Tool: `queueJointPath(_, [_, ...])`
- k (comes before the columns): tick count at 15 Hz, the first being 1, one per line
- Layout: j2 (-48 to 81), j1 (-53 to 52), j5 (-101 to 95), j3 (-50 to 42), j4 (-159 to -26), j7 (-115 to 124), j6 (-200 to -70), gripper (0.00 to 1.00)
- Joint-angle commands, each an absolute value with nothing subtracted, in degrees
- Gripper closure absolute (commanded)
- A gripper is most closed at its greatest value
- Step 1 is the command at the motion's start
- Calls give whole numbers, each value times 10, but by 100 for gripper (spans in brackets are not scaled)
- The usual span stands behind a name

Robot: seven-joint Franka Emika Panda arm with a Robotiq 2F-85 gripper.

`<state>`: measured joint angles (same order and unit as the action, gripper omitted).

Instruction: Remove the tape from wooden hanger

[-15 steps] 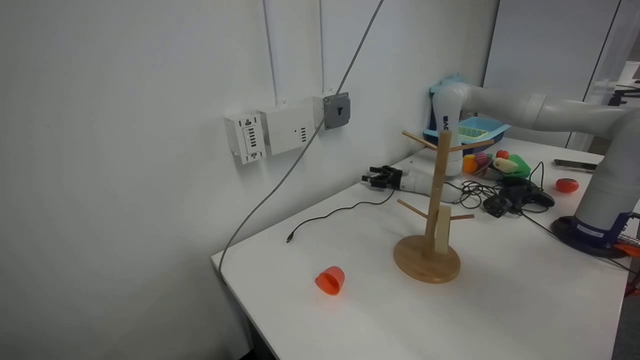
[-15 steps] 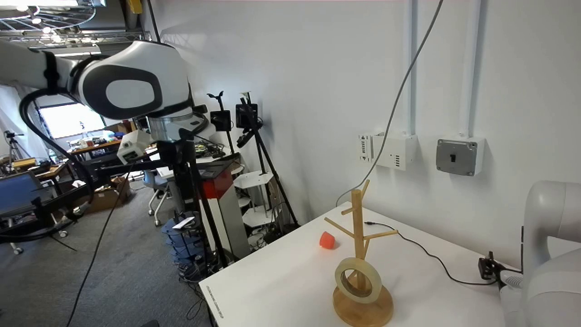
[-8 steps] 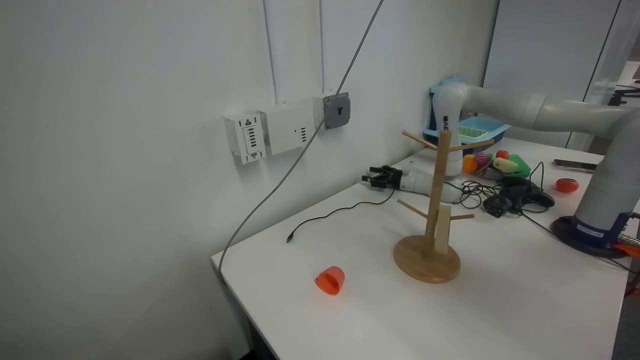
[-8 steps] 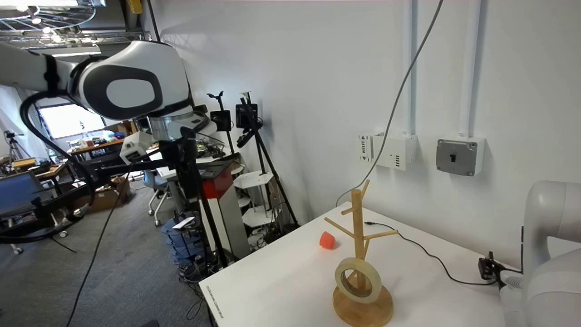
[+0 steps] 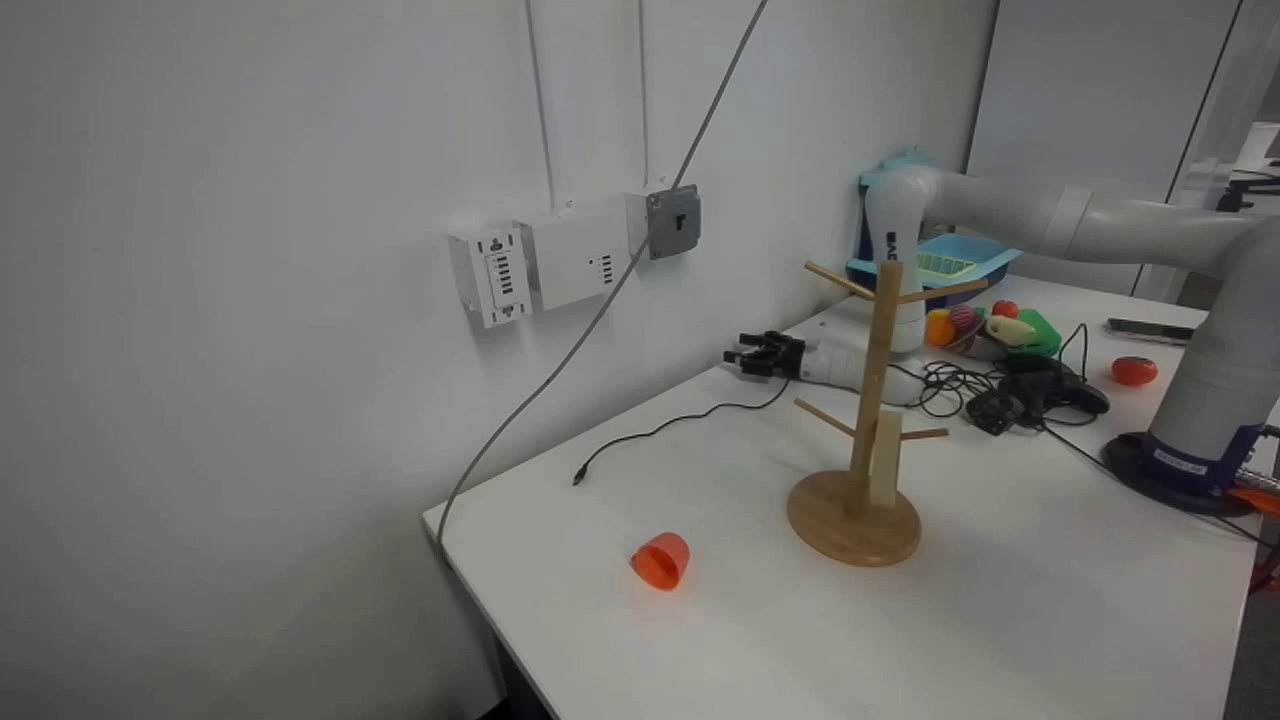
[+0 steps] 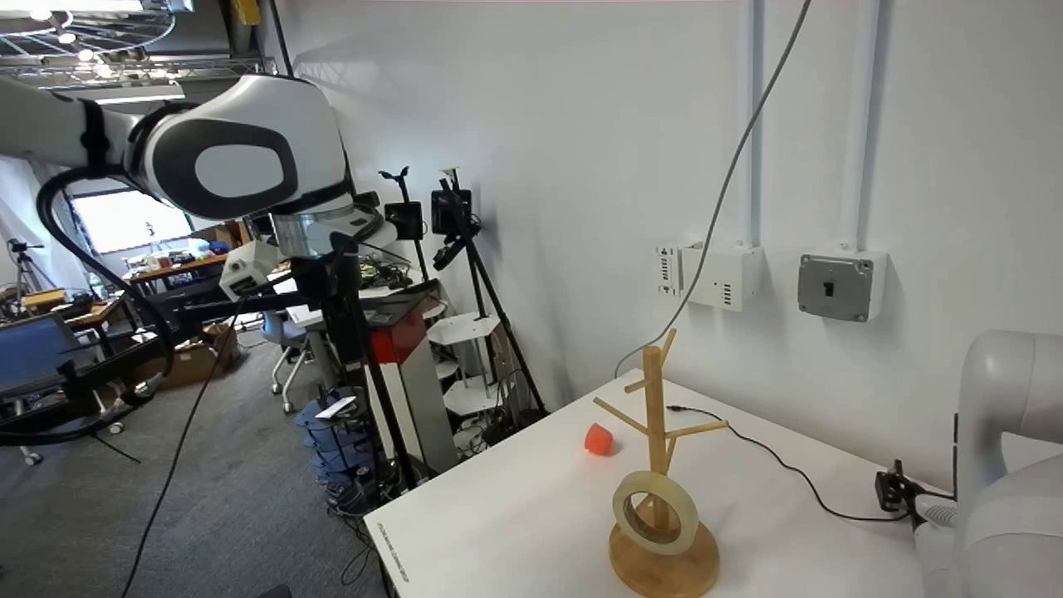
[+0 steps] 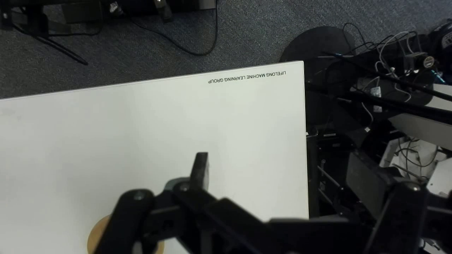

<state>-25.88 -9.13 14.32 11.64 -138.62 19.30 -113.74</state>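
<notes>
White wall [image 5: 250, 300] takes up much of both exterior views. Against it stands a white table [image 5: 1000, 620], its top seen from above in the wrist view. The robot's arm [image 6: 257, 133], white with dark grey panels, hangs high at upper left in an exterior view. Another pale arm [image 5: 1100, 225] rises from the table, with a blue basket [image 5: 985, 268] behind it. The wooden hanger [image 5: 871, 400] stands upright on its round flat base [image 5: 835, 530], short angled pegs near the top and more lower down. High and well apart from it, the gripper [image 7: 283, 175] is spread wide, with table and dark equipment [image 7: 328, 162] showing between its fingers; in the wrist view its linkage hides part of the base. The tape [image 5: 885, 460] is on the wooden hanger, hanging upright at the lower pegs, just beside the pole; a peg sticks out past it in an exterior view. Whether the tape's lower edge touches the base I cannot tell. Apart from the wooden hanger, a small orange cup [image 5: 660, 560] lies tipped on the table, its mouth showing. Tiny black capitals [image 7: 247, 77] along the table's edge, upside down in the wrist view, read LIFELONG MACHINE LEARNING GROUP
</notes>
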Motion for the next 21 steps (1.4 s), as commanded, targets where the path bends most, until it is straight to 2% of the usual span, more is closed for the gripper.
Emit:
queueJointPath(1, [-259,-89,144,118,-1385,192,-1136,0])
queueJointPath(21, [-257,-83,109,124,-1380,214,-1112,0])
